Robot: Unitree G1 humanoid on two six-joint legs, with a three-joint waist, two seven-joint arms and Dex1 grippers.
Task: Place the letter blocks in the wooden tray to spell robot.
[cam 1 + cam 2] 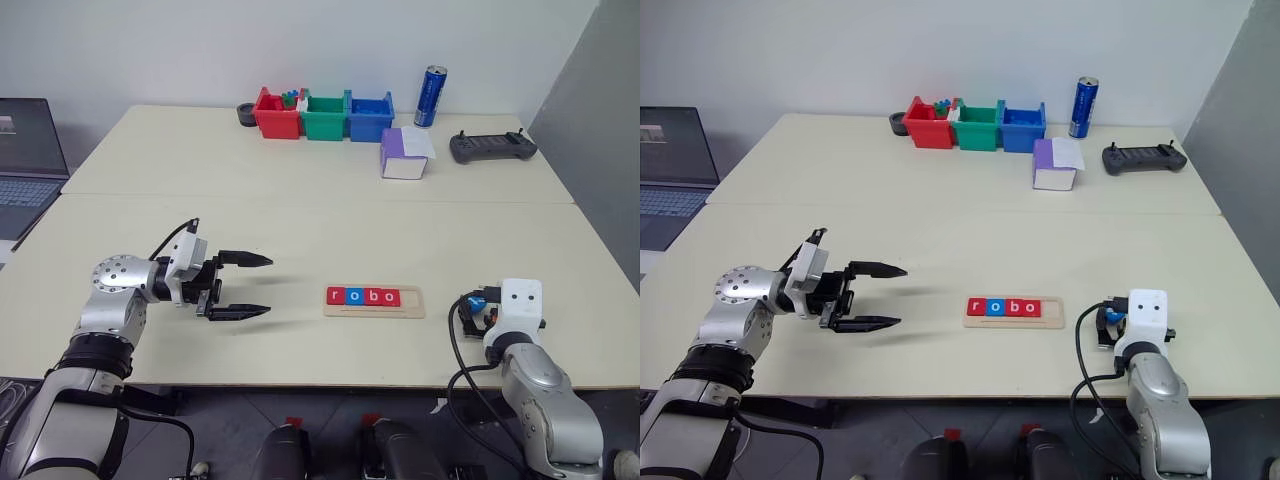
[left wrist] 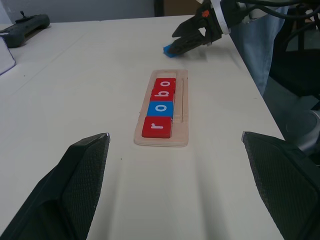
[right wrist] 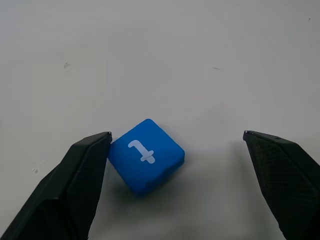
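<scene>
**Op A:** My right gripper [image 3: 175, 142] is spread wide around the blue t block [image 3: 146, 155], which lies flat on the table [image 1: 300, 210] just right of the wooden tray [image 1: 412, 301]. The block is turned cornerwise and crowds one finger [image 3: 85, 170], so I expect closing now could spin it or squirt it out.

**Op B:** And the tray?

**Op A:** The r, o, b, o blocks [image 2: 161, 103] sit in the groove, with the last slot at the right end bare. I think a clumsy placement could nudge the neighbouring o or shove the light tray.

**Op B:** Room to move?

**Op A:** Plenty of bare table beyond the tray; the near table edge is close behind the right wrist. My left gripper [image 1: 245, 286] hovers with fingers parted and nothing in them, well left of the tray, out of the way
</scene>
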